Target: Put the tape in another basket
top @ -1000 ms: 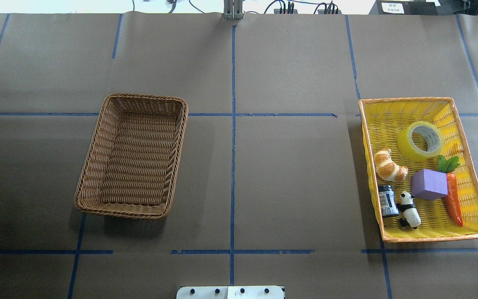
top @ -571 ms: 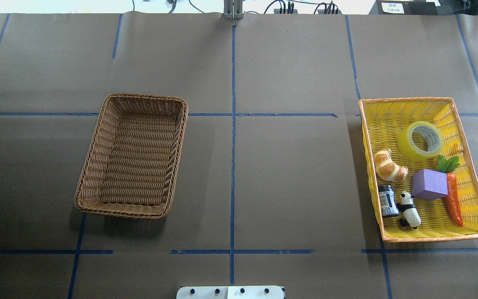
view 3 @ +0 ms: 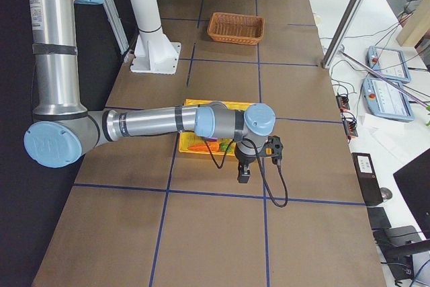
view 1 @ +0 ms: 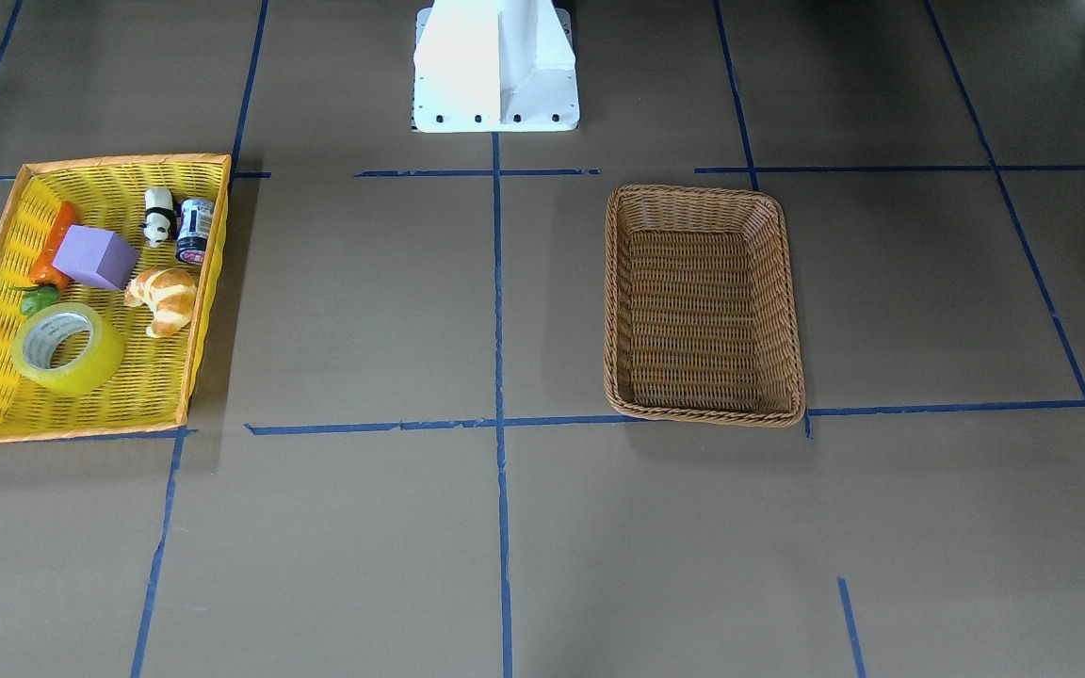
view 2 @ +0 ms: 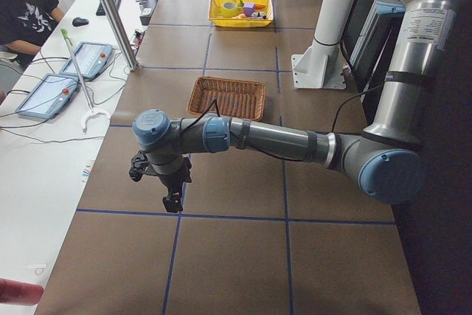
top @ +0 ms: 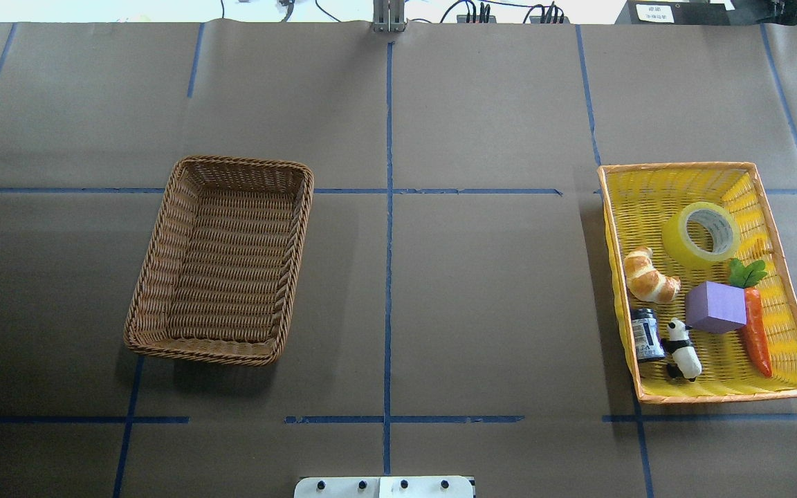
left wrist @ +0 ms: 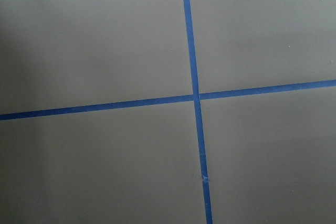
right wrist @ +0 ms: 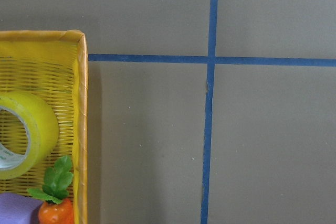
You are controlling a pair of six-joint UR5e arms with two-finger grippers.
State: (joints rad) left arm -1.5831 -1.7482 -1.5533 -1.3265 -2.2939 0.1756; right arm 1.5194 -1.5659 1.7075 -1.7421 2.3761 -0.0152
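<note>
The wide roll of translucent yellow-green packing tape (top: 701, 235) lies slightly tilted, white-grey core hole upward, in the upper half of the bright yellow woven tray with the orange rim (top: 682, 398), at the right of the overhead frame. Nothing has hold of it.

Here's the danger, as I judge it. The green leaves of the orange toy carrot (top: 756, 339) sit just beside the roll, and the tray's sloped wall is close on the other side. A claw coming down there could snag leaves or weave, and the light tray might slide or lift. The roll's smooth curved face could also slip from a shallow pinch, and it's a long carry across the brown paper-covered counter (top: 481, 290).

The right claw (view 3: 243, 174) hangs over bare counter just outside the tray. The left claw (view 2: 173, 197) hangs over a blue tape cross well away. Whether either is open, I cannot tell.

The tray also holds a toy croissant (top: 649, 277), a purple cube (top: 715, 308), a small dark can (top: 646, 334) and a panda figure (top: 683, 349). The rectangular brown wicker basket (top: 156, 346), left of centre, has nothing in it.
</note>
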